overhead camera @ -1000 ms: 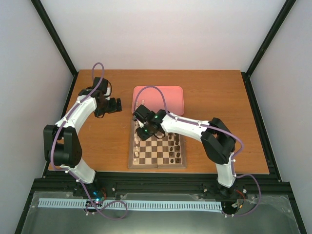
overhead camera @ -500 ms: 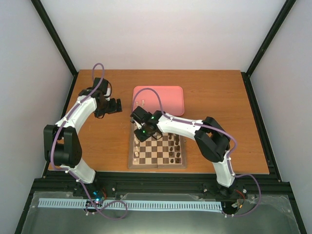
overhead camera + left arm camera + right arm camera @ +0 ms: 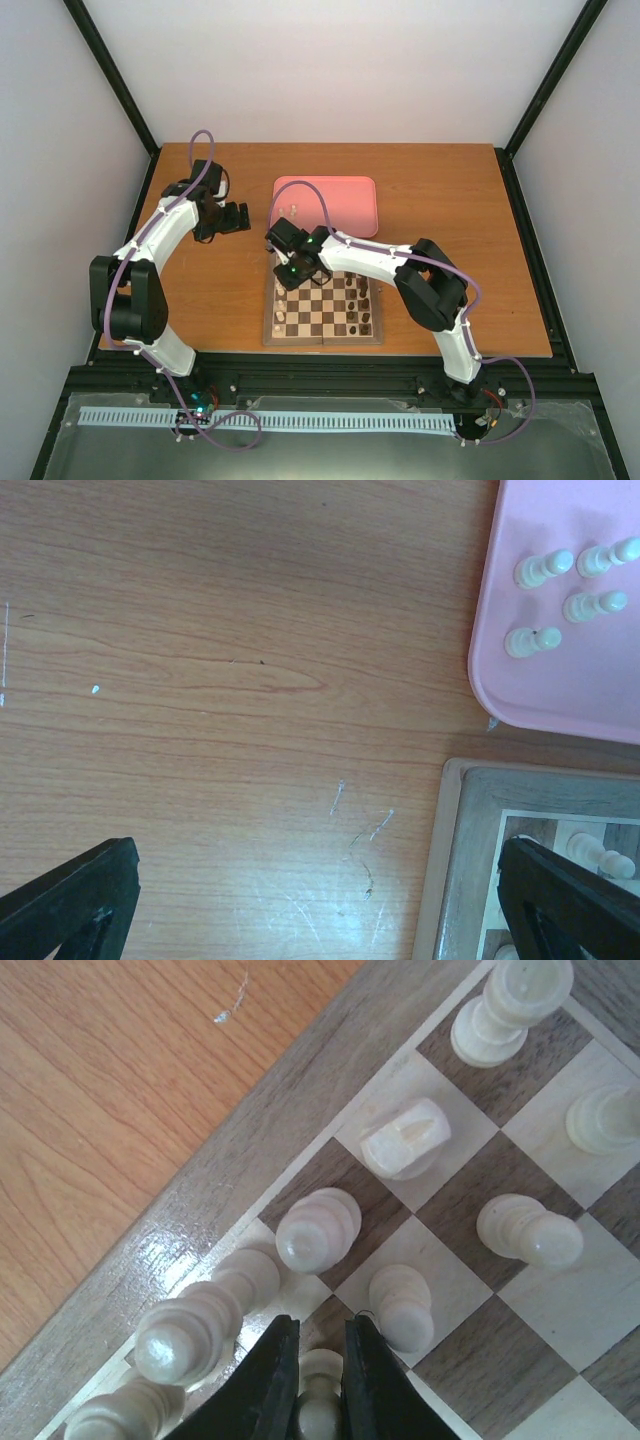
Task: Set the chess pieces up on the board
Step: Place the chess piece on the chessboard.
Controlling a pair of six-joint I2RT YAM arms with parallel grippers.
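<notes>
Cream piece (image 3: 318,1418) is standing upright, nipped between the narrowed fingers of your right claw (image 3: 320,1345) over the board's (image 3: 230,1190) far-left corner, neighbours (image 3: 400,1305) crowding just beside it, while your left claw (image 3: 315,880) is hanging wide open over the tabletop (image 3: 200,630).

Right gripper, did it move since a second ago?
Yes. The right gripper slid left over the board, toward the board's far-left corner. It has a cream chess piece pinched between its fingers.
</notes>
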